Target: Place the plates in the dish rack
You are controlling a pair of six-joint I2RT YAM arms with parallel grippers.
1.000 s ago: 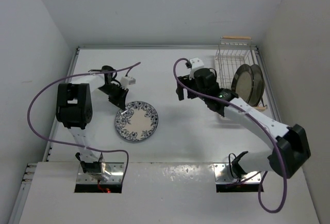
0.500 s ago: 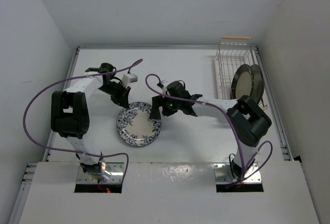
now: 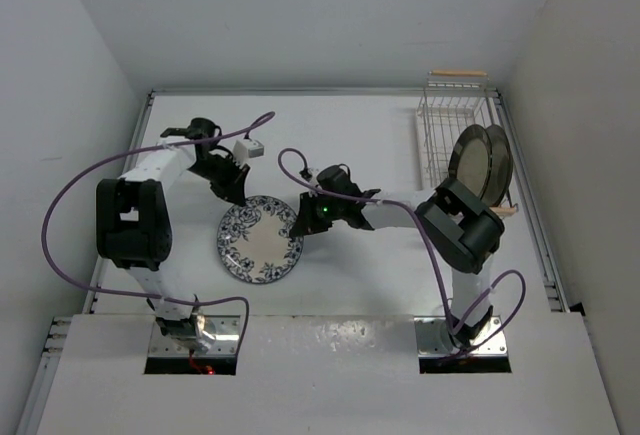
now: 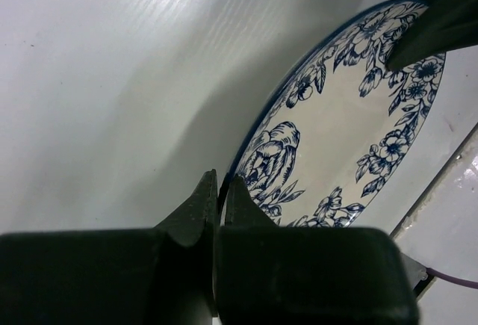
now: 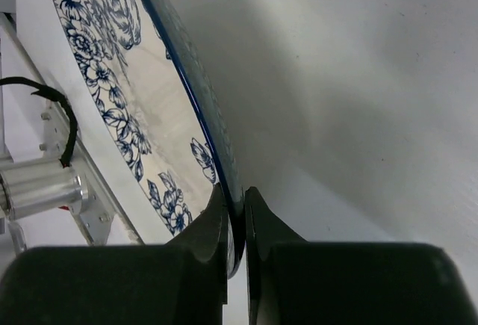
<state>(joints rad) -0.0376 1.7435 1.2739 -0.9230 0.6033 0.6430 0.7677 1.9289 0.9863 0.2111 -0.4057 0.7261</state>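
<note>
White table (image 3: 370, 145), pale walls on three sides.

- Left gripper (image 3: 233, 195) (image 4: 220, 187): jaws pressed almost together, pinching the far-left rim of the blue floral plate (image 3: 260, 242) (image 4: 351, 131) (image 5: 112, 63). Only the thin rim sat between the fingertips.
- Right gripper (image 3: 306, 221) (image 5: 237, 199): jaws likewise clamped on the same plate, at its right rim. The blue edge line ran straight into the slot between the fingers.
- One plate, then, gripped from two sides at once. It sat left of the table's middle, between the two grippers, pattern side up. Flat or slightly lifted, could not tell from above.

Count:
- Three plates in all. The other two, dark-rimmed plates (image 3: 470, 160), stood on edge side by side in the dish rack (image 3: 437, 120) at the far right corner, well apart from the floral one.
- One rack, white wire, with a wooden handle bar (image 3: 458, 73) at its far end.
- Two arms, each trailing a purple cable (image 3: 60, 215)
</note>
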